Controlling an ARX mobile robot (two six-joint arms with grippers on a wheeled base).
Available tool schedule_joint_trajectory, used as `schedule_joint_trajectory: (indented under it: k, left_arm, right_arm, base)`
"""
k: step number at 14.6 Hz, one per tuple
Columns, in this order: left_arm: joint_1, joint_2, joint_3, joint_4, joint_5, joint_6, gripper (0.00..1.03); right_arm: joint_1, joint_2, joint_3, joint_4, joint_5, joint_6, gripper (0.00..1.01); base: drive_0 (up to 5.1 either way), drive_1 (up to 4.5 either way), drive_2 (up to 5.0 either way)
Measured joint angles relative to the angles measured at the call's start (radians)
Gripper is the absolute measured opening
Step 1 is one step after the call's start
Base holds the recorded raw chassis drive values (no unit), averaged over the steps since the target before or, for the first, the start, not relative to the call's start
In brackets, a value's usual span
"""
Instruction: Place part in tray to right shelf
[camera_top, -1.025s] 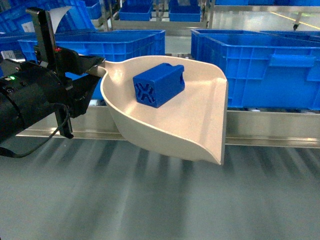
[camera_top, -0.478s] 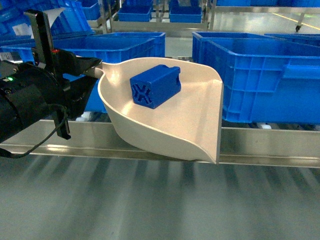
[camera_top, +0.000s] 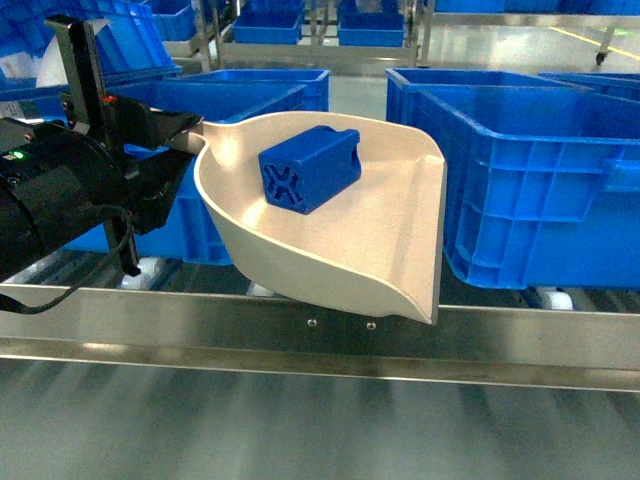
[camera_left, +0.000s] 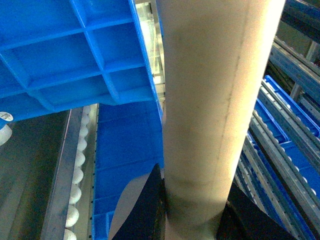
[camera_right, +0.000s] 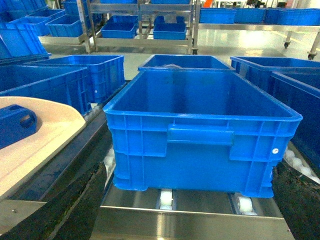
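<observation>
Warehouse or factory logistics area, not domestic. Evidence: stainless-steel flow rack with flat front rail; lanes of small white rollers under the load. Large blue plastic crates standing on the lanes, ribbed walls, moulded handles; more crates left and right. Far side: further metal racks stocked with the same blue crates, some on castor wheels. Floor pale grey-green, glossy, industrial finish; a yellow painted line at far right. Left wrist view: more roller lanes and steel rails between crates
</observation>
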Motion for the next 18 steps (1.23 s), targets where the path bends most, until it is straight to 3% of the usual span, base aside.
schedule_joint_trajectory:
  k: [18]
  left_arm:
    - [0.0,0.0,0.0,0.0,0.0,0.0,0.17]
  right_arm:
    - [0.0,0.0,0.0,0.0,0.0,0.0,0.98]
  base:
    - [0.0,0.0,0.0]
